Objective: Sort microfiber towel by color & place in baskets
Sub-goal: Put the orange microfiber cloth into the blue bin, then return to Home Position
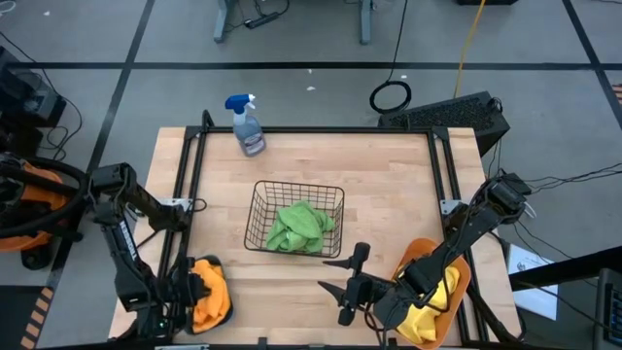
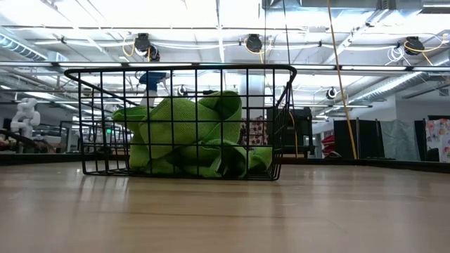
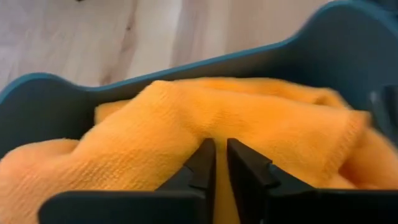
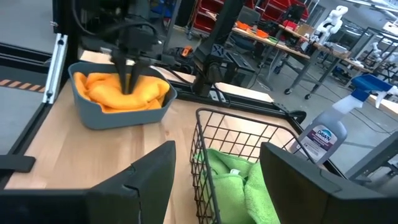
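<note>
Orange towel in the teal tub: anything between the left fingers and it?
Nothing visible. In the left wrist view the left gripper hangs right over the orange towel inside the teal tub, fingers nearly together, only cloth beneath them. The right gripper sits open, well clear.

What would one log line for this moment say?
left gripper: shut, over orange towel in teal tub | right gripper: open, near orange tub | green towel: in wire basket

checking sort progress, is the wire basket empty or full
Not empty: the wire basket holds bunched green towels, piled to about its rim.
</note>
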Controlling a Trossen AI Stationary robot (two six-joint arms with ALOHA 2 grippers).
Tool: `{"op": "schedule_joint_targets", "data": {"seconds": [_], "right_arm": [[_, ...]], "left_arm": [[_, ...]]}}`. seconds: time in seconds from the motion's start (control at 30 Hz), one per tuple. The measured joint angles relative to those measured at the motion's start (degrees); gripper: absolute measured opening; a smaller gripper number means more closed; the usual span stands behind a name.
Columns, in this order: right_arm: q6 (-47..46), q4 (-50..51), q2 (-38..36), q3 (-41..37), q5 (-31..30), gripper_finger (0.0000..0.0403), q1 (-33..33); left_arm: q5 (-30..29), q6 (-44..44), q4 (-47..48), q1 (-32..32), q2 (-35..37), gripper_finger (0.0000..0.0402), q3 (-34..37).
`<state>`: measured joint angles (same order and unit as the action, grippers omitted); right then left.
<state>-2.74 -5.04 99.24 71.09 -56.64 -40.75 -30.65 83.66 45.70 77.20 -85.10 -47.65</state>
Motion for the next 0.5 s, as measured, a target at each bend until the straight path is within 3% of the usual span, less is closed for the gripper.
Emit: {"op": "schedule_joint_targets", "data": {"seconds": [0.23, 0.5], "right_arm": [[-0.02, 0.00, 0.00, 0.00, 0.02, 0.0226, 0.24], [0.07, 0.00, 0.00, 0.00, 1.57, 0.0226, 0.24]], "left_arm": [[0.02, -3.30, 0.87, 0.03, 1.28, 0.0069, -6.14], [-5.13, -8.48, 9.31, 0.03, 3.40, 0.0075, -12.95]]}}
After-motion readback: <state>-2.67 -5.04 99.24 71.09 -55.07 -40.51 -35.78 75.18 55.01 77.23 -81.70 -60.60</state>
